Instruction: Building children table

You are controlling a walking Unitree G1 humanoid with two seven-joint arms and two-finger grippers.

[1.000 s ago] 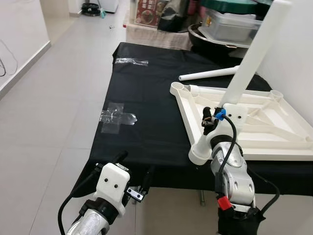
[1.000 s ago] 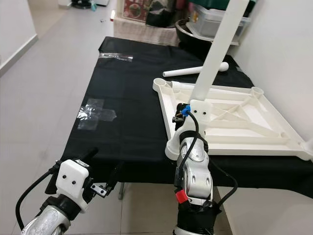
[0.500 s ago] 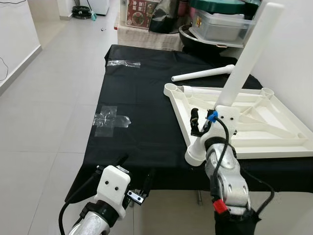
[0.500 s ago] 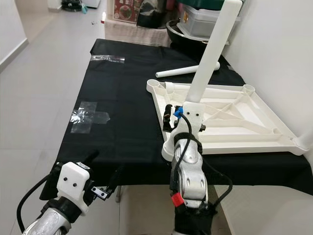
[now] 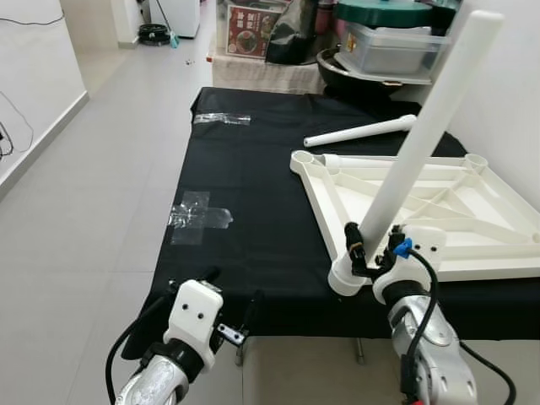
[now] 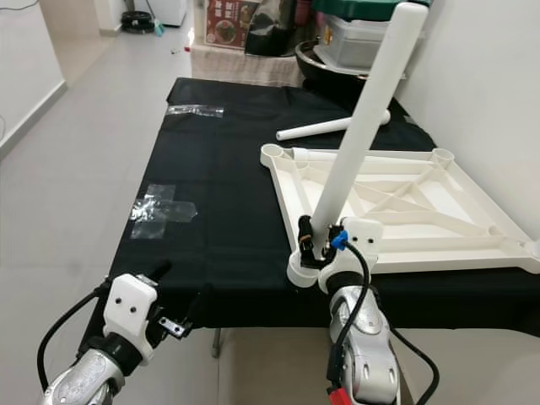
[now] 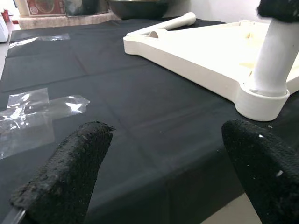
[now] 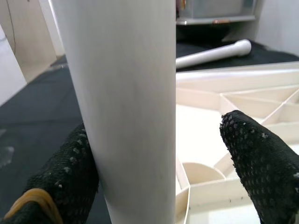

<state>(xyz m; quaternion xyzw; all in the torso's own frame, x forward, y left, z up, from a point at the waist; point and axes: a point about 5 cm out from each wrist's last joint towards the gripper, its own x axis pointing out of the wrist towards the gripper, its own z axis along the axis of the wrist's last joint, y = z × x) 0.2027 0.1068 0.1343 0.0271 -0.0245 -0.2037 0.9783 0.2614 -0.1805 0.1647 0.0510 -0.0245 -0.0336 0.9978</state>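
At about the same height as a second ago, the right gripper [image 5: 371, 251] now sits near the base of the white table leg [image 5: 426, 139]. Its fingers [image 8: 259, 156] stand apart on either side of the leg; one finger touches it, the other shows a gap, so it is not clamped. Directly below this gripper, the leg stands tilted in the near corner socket [image 5: 344, 279] of the upturned white tabletop [image 5: 498, 222], which lies on a black cloth [image 5: 253, 194]. Beyond the gripper, past the tabletop's far edge, a second white leg [image 5: 361, 131] lies flat on the cloth. The left gripper [image 5: 229, 304] hovers at the cloth's near edge, fingers spread wide and holding nothing. Ahead of it, clear tape [image 5: 201, 216] is stuck to the cloth.
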